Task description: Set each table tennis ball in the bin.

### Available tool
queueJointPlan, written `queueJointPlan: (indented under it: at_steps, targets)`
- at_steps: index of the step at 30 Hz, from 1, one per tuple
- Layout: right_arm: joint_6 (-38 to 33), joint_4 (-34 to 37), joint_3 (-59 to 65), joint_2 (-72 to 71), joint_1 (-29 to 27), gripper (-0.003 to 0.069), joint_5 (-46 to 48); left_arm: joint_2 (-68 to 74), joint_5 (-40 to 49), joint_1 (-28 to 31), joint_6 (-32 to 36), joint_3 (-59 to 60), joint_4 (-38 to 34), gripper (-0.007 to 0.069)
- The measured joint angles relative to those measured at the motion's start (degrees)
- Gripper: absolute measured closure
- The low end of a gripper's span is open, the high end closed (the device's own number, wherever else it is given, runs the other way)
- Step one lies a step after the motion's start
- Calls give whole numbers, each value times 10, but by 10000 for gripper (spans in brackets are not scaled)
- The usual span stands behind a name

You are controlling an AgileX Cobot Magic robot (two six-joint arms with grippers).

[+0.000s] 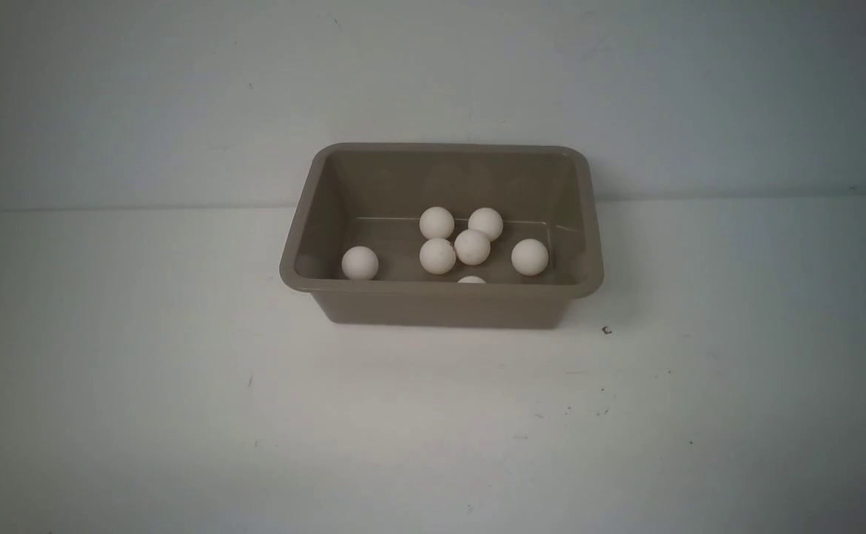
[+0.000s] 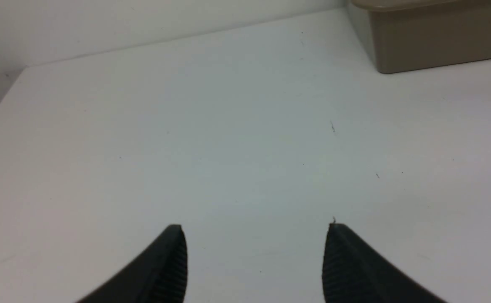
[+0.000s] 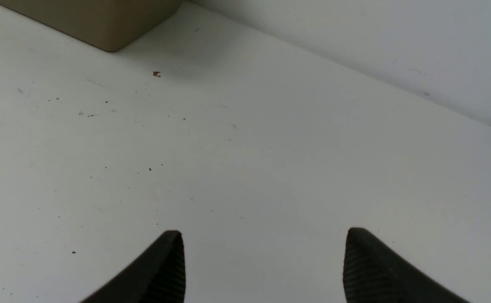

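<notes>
Both grippers apart and empty: left gripper with its two dark ribbed fingers spread, only bare white table visible in the gap; right gripper likewise spread wide, fingers holding nothing, above the same table. Neither arm visible in the front view. Grey-brown bin standing upright near the middle of the table, close to the pale back wall, long side facing the camera. Seven white table tennis balls inside the bin, none on the table surface. Four of them clustered near the centre of the bin floor, touching or almost touching one another. One ball alone toward the left end, one ball toward the right end, just beside the cluster. Seventh ball mostly hidden behind the near rim, only its top showing. Small dark speck on the table just beside the right near corner of the bin; also seen from the right wrist view as a brownish crumb near a bin corner. Part of the bin wall visible from the left wrist view too, well apart from the left fingers. Several tiny dark marks scattered on the table surface.
</notes>
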Motion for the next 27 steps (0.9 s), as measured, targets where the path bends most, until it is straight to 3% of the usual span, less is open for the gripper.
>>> queueJointPlan:
  at_steps: [10,17,24,27]
  targets:
    - [17,-4,1,0,1,197,-3,0,0,0,0,0,0,230]
    - [104,3,6,0,38,197,-41,0,0,0,0,0,0,230]
    - [217,13,9,0,40,197,-61,0,0,0,0,0,0,230]
    - [227,13,9,0,40,197,-61,0,0,0,0,0,0,230]
